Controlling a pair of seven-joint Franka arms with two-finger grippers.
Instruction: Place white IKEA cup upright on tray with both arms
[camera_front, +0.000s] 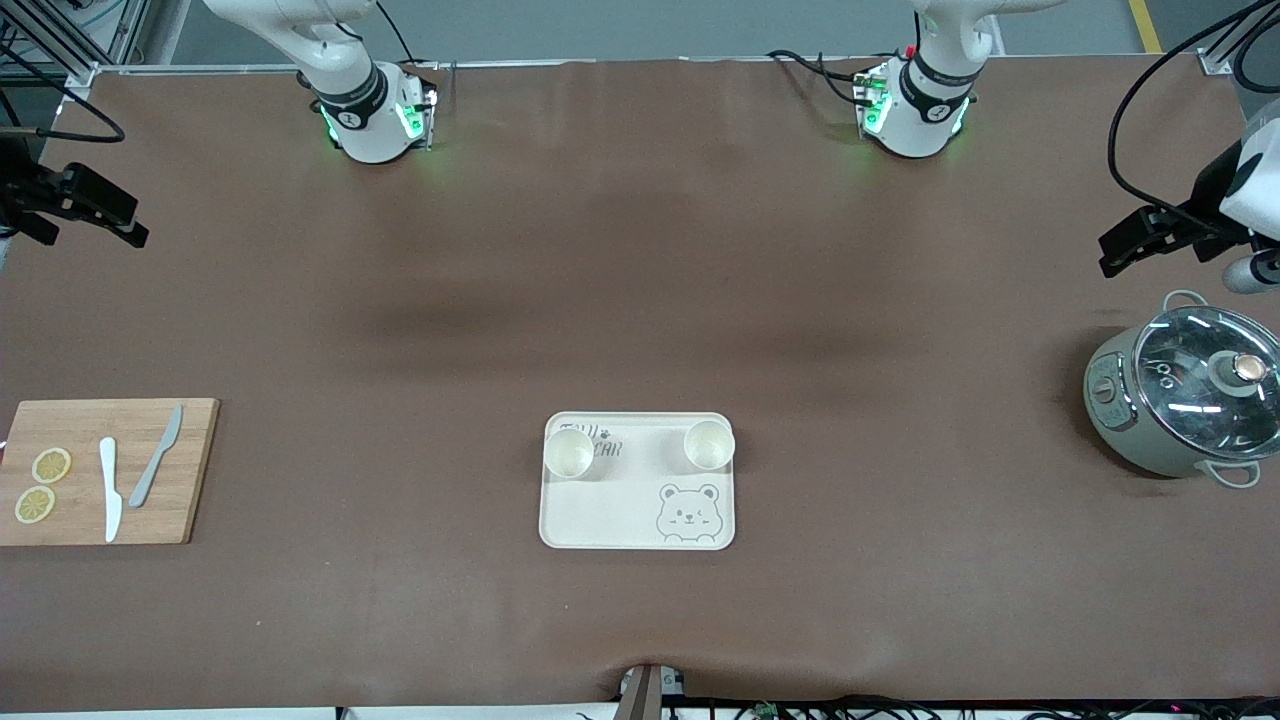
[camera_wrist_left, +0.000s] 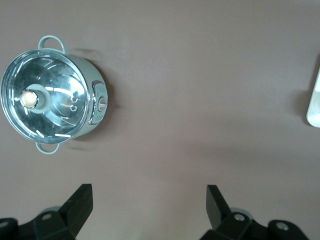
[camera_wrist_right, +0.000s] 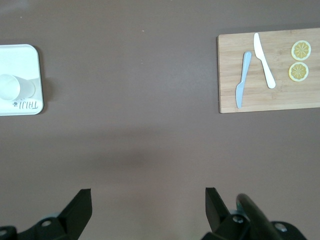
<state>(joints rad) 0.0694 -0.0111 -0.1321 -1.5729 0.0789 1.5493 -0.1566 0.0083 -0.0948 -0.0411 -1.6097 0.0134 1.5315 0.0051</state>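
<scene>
Two cups stand upright on the tray, task apparently complete; left gripper and right gripper hang released over bare table.

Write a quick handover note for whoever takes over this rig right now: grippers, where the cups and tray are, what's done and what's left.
Left gripper: open, empty, over bare table near the cooker pot.
Right gripper: open, empty, up at the right arm's end of the table, near the cutting board.
Tray: mid-table. Two white cups, cup one and cup two, stand upright on it, along its edge farther from the front camera.
Done: both cups placed. Left: nothing visible; both arms wait.
</scene>
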